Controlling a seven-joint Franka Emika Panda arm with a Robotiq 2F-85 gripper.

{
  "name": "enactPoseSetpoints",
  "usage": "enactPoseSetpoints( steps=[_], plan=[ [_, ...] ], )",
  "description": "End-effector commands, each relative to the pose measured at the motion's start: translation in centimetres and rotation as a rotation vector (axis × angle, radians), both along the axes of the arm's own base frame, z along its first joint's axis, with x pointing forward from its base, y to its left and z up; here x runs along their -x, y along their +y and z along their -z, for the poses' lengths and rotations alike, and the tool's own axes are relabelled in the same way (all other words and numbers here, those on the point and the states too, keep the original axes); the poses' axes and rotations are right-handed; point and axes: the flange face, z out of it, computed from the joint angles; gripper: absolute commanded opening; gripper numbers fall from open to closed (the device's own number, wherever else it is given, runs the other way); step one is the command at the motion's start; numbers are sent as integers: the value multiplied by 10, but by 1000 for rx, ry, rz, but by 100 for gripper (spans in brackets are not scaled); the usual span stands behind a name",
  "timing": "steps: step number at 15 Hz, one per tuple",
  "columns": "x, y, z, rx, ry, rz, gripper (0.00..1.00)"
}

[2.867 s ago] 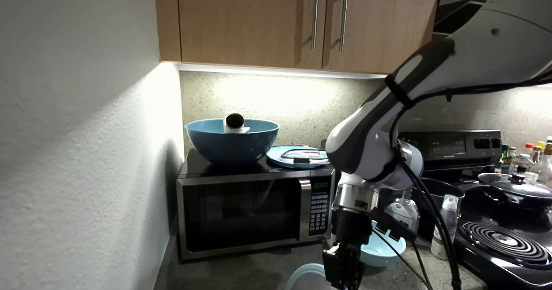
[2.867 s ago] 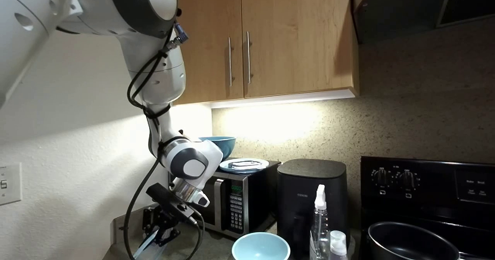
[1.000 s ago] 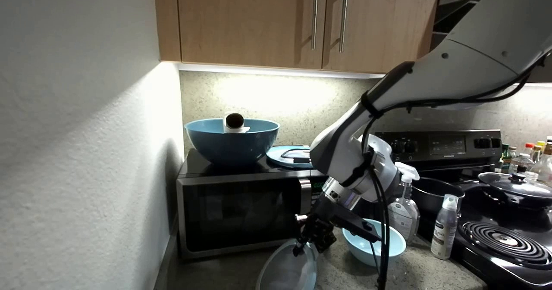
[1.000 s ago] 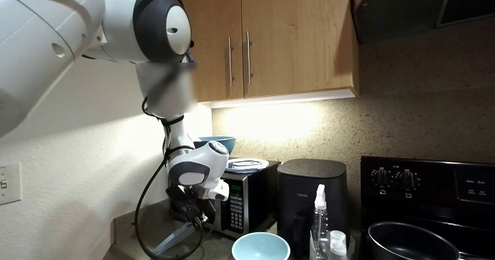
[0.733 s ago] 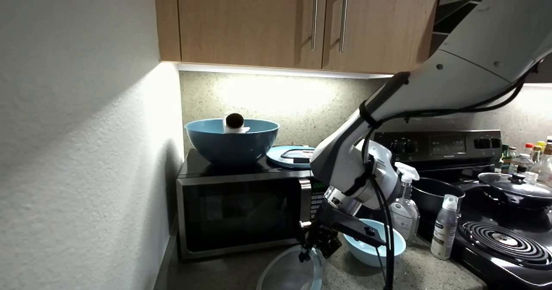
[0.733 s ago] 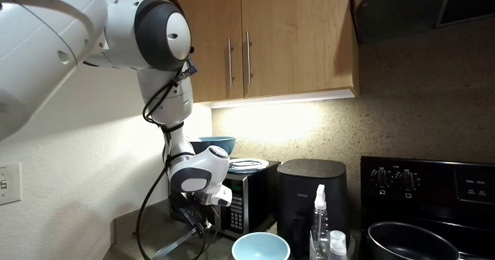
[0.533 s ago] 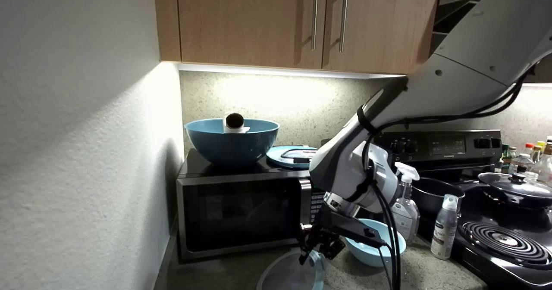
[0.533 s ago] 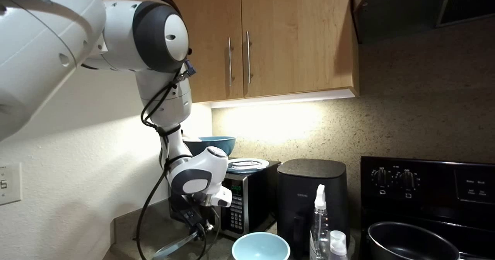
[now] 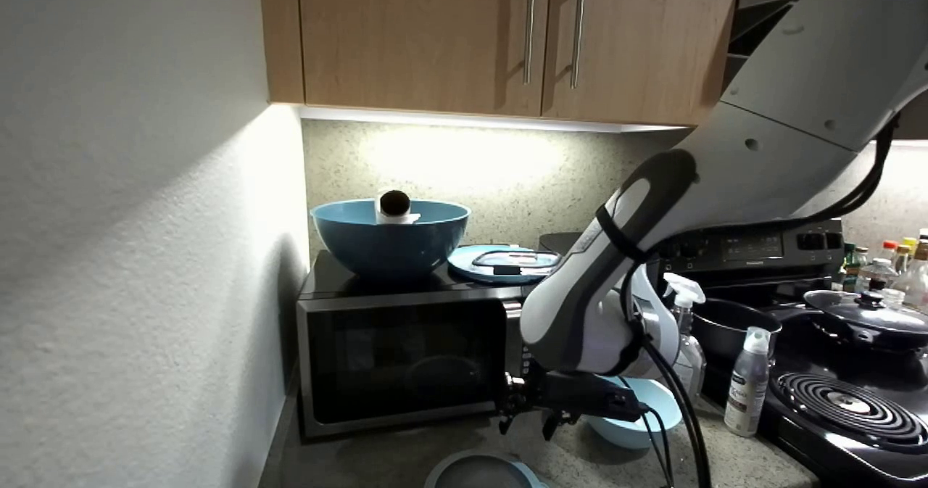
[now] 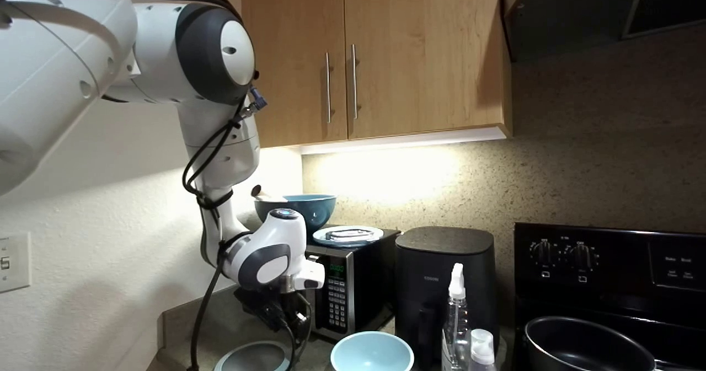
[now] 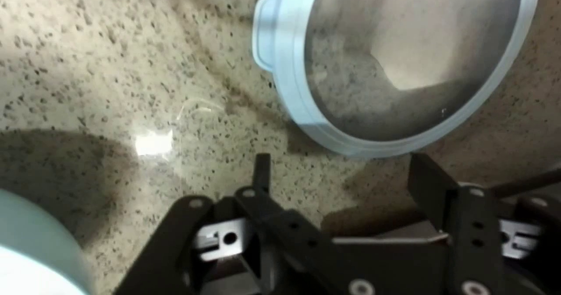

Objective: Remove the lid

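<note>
Well, lid point(image 11: 407, 62) on speckled kitchen counter point(image 11: 206, 62).

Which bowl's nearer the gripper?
The small pale-blue bowl on the counter, close to the gripper; the larger dark-blue bowl stands farther off, on the microwave.

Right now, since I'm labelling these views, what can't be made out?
Lid: rim partly cut off by the wrist view's top edge and both exterior views' bottom edges.
Big bowl: floor hidden by its sides in both exterior views.
White-capped bottle: small lettering unreadable at this size in an exterior view.
</note>
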Motion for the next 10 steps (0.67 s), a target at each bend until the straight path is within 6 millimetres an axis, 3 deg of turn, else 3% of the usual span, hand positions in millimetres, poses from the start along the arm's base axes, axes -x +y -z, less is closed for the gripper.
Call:
enactPoseSetpoints(
  steps=[1, 2, 5, 10],
  plan=[
    [30, 9, -27, 114, -144, 25, 100],
    [9, 10, -12, 65, -89, 6, 100],
    [12, 18, -13, 68, -97, 4, 100],
    [8, 9, -12, 68, -96, 18, 100]
  ],
)
